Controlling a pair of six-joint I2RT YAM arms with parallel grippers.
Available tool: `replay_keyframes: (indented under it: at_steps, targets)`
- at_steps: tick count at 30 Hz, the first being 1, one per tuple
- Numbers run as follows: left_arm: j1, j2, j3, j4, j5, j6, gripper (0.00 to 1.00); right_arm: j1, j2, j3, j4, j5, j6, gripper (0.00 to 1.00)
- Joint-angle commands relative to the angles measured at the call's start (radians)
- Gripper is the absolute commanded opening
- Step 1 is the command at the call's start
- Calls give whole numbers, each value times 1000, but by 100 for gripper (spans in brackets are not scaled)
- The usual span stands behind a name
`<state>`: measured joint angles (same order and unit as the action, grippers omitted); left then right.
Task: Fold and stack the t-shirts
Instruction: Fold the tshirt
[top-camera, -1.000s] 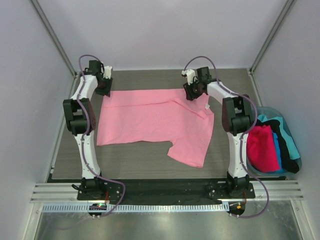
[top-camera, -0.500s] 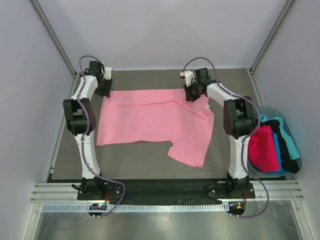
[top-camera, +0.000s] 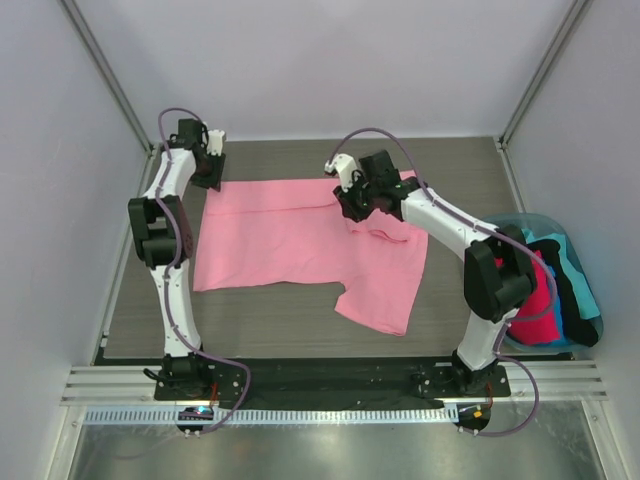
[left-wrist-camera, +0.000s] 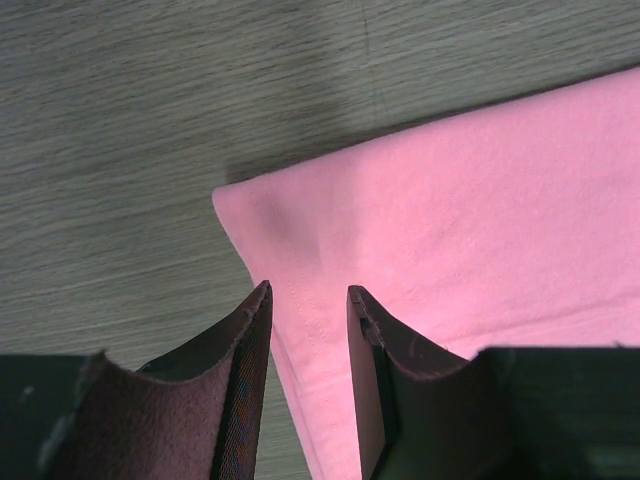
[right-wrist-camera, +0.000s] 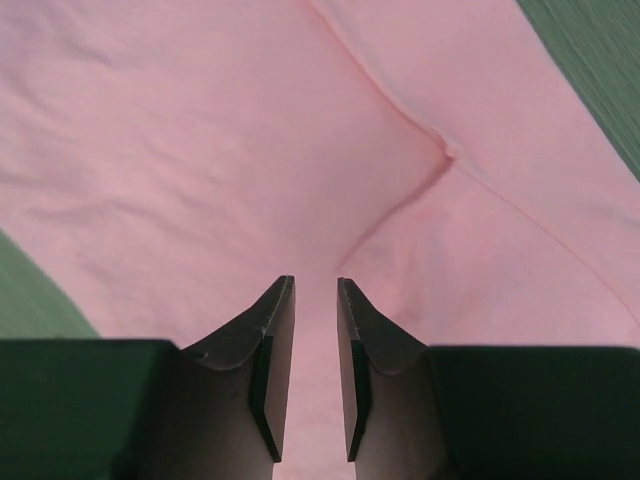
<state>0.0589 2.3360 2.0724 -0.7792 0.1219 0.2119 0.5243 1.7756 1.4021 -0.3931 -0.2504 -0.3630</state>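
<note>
A light pink t-shirt (top-camera: 290, 240) lies spread flat on the grey table, one sleeve toward the near right. My left gripper (top-camera: 210, 170) sits at its far left corner. In the left wrist view (left-wrist-camera: 308, 290) the jaws are a little apart and straddle the hem of the shirt (left-wrist-camera: 480, 200), which lies flat. My right gripper (top-camera: 352, 200) hovers over the shirt's far middle. In the right wrist view (right-wrist-camera: 315, 282) its jaws stand narrowly apart with nothing between them, above the shirt (right-wrist-camera: 200, 130) and a seam crease. The arm hides the neck tag.
A light-blue tub (top-camera: 541, 218) stands at the table's right edge, holding a hot pink shirt (top-camera: 535, 305), a black one (top-camera: 568, 285) and a teal one (top-camera: 588, 295). Bare table (top-camera: 280, 320) lies in front of the shirt. White walls close in on three sides.
My right gripper has swung left from the shirt's far right shoulder to above its far middle, its elbow moving with it. The left arm has not visibly moved, but the shirt's creases at the far right have shifted.
</note>
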Motion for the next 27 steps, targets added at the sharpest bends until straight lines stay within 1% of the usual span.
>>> replay_keyframes:
  at_steps: [1, 3, 5, 10, 17, 22, 23, 25, 27]
  targets:
    - [7, 11, 57, -12, 19, -3, 38, -111, 56, 40, 39, 91, 7, 29]
    - [5, 20, 64, -12, 6, 10, 38, -188, 137, 121, 45, 76, 35, 28]
    - [6, 31, 69, -14, -7, 20, 39, -228, 218, 194, 51, 85, 33, 28]
    - [5, 51, 68, 1, -47, 38, 39, -316, 337, 305, 76, 122, -1, 28]
    - [-5, 121, 126, 8, -73, 73, 42, -356, 447, 389, 111, 172, -42, 28]
    - [-21, 160, 153, 11, -97, 93, 43, -363, 533, 428, 131, 246, -105, 29]
    - [-24, 170, 158, 12, -111, 98, 44, -366, 548, 448, 137, 246, -108, 29]
    - [-34, 181, 169, 24, -113, 104, 45, -374, 591, 472, 148, 293, -113, 28]
    - [-42, 200, 176, 37, -148, 118, 46, -379, 616, 512, 163, 296, -117, 28]
